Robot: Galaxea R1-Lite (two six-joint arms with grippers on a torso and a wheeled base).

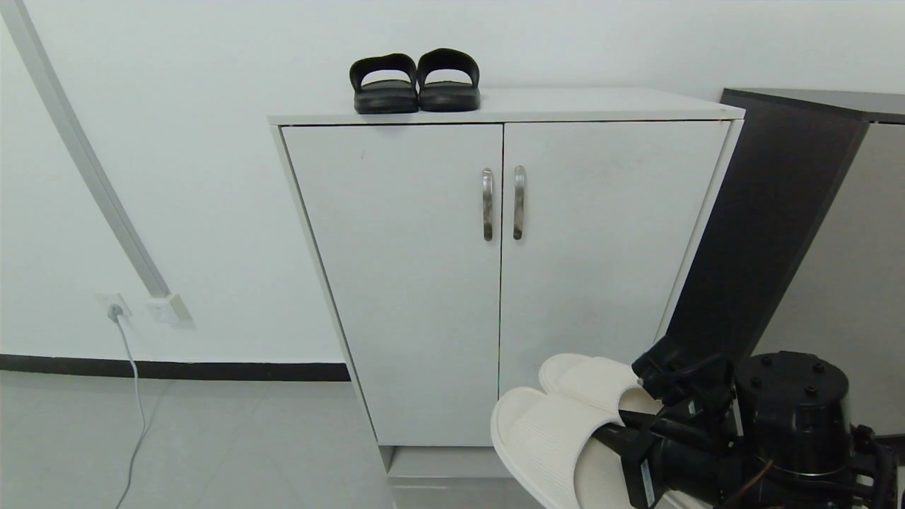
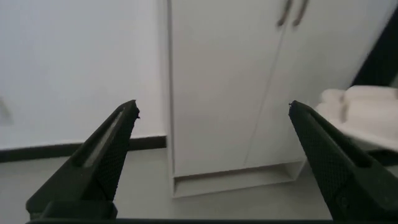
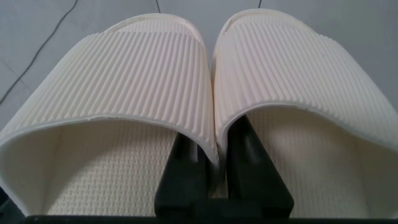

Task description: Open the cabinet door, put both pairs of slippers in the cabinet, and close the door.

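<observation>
Head view: you've got black slippers (image 1: 416, 83) on top of the shut cabinet (image 1: 396, 283), white slippers (image 1: 558, 431) low before its right door (image 1: 601, 268). Left wrist view: your left gripper (image 2: 211, 124) gapes wide, empty. Right wrist view: your right gripper (image 3: 217, 174) pinches the white pair's adjoining inner sides.

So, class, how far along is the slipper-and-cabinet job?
Done: nothing yet; the cabinet doors are shut. In hand: right gripper holds the white slippers; left gripper open, empty. Left: open a door, store them and the black slippers from the cabinet top, close it.
</observation>
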